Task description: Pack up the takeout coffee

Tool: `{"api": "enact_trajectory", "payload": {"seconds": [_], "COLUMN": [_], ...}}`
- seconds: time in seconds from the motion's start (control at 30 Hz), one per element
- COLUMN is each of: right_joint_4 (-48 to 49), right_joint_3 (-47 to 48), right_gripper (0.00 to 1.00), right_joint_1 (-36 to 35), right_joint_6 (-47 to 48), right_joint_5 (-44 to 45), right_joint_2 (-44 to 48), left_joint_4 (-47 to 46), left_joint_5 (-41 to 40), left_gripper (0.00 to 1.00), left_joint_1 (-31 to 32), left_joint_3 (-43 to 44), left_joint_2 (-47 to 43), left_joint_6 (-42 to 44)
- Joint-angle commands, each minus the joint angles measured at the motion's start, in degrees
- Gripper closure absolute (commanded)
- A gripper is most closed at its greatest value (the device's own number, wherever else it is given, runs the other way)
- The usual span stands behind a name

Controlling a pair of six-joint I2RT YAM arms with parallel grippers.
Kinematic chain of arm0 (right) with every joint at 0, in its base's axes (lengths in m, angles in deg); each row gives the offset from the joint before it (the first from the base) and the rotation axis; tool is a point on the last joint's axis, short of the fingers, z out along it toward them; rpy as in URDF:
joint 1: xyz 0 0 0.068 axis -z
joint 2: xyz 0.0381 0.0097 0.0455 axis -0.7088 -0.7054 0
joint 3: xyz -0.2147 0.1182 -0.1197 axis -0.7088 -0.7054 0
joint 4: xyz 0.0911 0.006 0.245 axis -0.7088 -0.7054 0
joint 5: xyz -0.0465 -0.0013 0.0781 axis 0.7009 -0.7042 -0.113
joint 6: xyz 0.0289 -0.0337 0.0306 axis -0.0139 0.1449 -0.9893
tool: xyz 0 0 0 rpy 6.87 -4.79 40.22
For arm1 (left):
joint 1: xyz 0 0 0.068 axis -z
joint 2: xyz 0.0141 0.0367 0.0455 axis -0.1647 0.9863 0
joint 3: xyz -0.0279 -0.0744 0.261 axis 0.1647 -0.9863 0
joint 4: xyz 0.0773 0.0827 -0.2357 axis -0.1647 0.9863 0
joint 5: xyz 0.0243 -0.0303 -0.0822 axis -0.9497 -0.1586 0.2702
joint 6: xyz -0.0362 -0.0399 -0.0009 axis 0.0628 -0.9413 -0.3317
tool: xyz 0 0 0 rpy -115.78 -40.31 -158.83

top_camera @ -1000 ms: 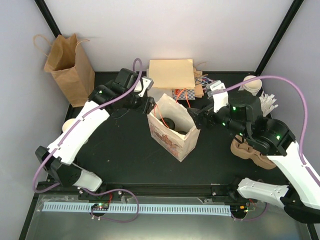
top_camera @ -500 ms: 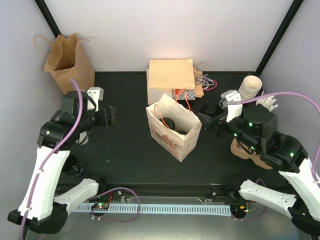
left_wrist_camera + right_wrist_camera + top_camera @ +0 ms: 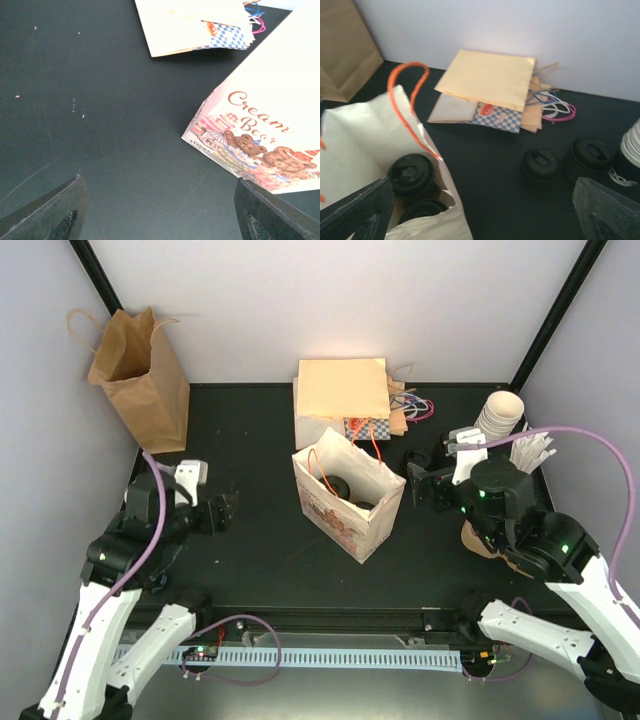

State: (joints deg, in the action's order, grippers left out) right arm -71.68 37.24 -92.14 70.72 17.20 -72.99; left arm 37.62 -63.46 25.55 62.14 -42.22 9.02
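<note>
Black table point(image 3: 260, 550) fills the frame, and the white printed bag point(image 3: 345, 505) stands open at centre. Left gripper point(image 3: 226, 510) sits at lower left, fingers spread, nothing between them. Right gripper point(image 3: 415, 483), just right of the bag, is spread wide and empty too. The takeout coffee point(image 3: 411, 172) sits deep inside the bag (only its black lid shows, cup hidden). A second lid point(image 3: 422, 210) below it is half covered by the bag's edge.

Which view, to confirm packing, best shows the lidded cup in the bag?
Right wrist: it looks into the white bag, lidded cup clear. Top external shows it small and dark; left wrist only the bag's outside.
</note>
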Motion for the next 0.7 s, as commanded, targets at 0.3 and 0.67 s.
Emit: {"api": "enact_trajectory", "payload": {"seconds": [0.3, 0.67], "right_joint_4": [-7.75, -1.37], "right_joint_3": [6.88, 0.48], "right_gripper": [0.00, 0.28], "right_joint_1": [15.85, 55.94], "right_joint_6": [-7.83, -10.31], "right_joint_5": [5.97, -13.66], "right_joint_2": [-12.82, -18.74], "left_joint_4": [-9.11, -14.29], "left_joint_5": [5.36, 11.95], "left_gripper": [0.01, 0.01], "left_joint_1": [-0.26, -0.26], "left_joint_3": [-9.83, -14.09], "left_joint_2": [-7.94, -5.35], "left_joint_6": [2.38, 3.66]}}
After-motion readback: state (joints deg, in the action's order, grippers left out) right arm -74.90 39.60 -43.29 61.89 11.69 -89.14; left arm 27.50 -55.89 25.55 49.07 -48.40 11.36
